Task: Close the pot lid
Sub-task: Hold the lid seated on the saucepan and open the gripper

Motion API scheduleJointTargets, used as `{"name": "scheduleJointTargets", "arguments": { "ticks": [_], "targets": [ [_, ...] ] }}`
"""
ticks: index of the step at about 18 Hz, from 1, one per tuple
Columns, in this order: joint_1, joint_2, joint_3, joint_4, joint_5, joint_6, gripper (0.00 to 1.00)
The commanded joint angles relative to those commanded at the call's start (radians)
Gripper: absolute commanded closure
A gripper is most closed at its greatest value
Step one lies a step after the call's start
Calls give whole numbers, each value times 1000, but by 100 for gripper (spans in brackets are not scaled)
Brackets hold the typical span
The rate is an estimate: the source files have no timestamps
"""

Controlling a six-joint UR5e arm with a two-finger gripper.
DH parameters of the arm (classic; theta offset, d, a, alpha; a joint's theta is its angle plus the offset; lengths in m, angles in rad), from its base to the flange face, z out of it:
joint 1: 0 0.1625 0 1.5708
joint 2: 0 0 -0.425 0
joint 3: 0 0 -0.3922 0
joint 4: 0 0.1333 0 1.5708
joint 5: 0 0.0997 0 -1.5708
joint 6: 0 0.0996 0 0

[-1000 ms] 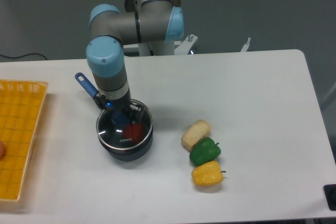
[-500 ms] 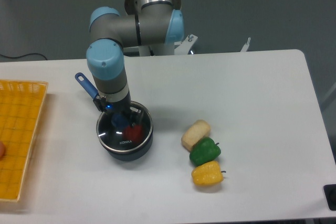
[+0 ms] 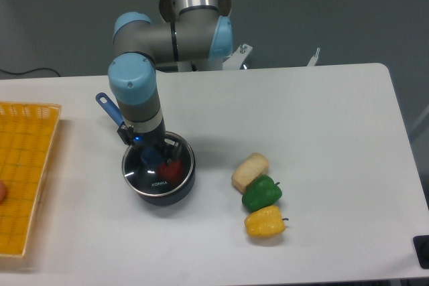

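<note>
Lid, a round clear glass disc with metal rim and blue knob, sits level on the small dark blue-grey saucepan, directly beneath the gripper; a red item shows through the glass. Finger spread and grip: cannot tell. Right of the gripper: one beige block, one green pepper, one yellow pepper, touching in a row. Far left, one orange tray at the white table's edge.

Lid sits on pot; gripper is over its blue knob, finger state unclear.
</note>
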Motion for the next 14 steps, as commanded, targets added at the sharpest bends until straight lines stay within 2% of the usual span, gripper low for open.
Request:
{"name": "scheduleJointTargets", "arguments": {
  "ticks": [14],
  "targets": [
    [2,2,-8,-2,2,5,48]
  ]
}}
